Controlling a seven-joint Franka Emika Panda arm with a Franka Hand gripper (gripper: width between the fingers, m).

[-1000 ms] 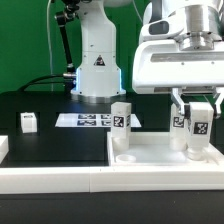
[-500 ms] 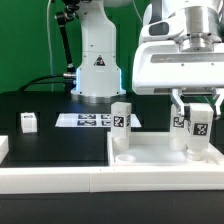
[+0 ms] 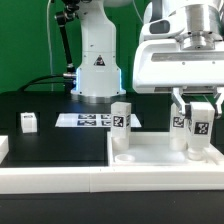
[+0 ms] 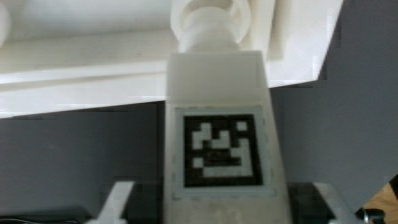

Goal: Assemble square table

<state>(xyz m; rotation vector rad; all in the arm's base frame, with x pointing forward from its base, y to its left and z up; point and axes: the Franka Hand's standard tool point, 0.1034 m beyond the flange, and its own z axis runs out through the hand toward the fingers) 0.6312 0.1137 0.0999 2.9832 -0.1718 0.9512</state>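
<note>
The square table's white slab (image 3: 160,158) lies at the exterior view's right, rim up. One white leg (image 3: 121,117) stands upright at its far left corner. A second tagged leg (image 3: 197,135) stands upright over the slab's right side, and my gripper (image 3: 196,112) is shut on it from above. In the wrist view this leg (image 4: 222,110) fills the middle, its tag facing the camera and its round end pointing at the slab (image 4: 89,60). My gripper (image 4: 217,205) has its fingers (image 4: 121,200) on both sides of the leg.
A third short leg (image 3: 28,122) stands alone on the black table at the exterior view's left, with another white part (image 3: 3,148) at the edge. The marker board (image 3: 90,120) lies behind. A long white border bar (image 3: 60,180) runs along the front. The arm's base (image 3: 97,65) stands at the back.
</note>
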